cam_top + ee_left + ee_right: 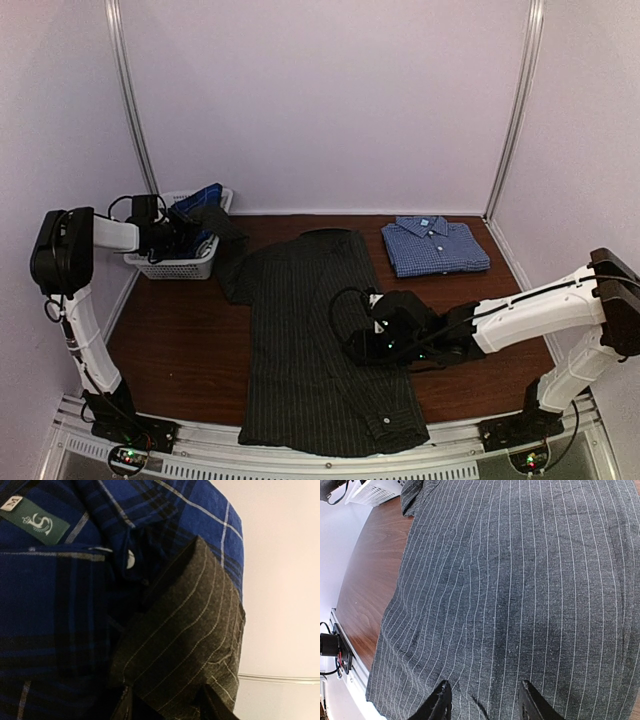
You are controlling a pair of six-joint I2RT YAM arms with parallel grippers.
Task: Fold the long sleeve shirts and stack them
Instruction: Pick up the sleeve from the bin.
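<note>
While your left claw (167, 707) is open over a cuff of the pinstriped shirt (300, 350) against the plaid shirt (45, 630) at the basket (180, 268), your right claw (482, 705) stands open over its body, spread on the table (180, 350).

White tab "M" (11, 502); green emblem label (39, 524); both on navy plaid shirt (50, 630)

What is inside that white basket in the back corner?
A navy blue plaid shirt sticks up out of the white basket. A sleeve of the pinstriped shirt reaches to its rim. The basket's bottom is covered, so anything beneath cannot be seen.
</note>
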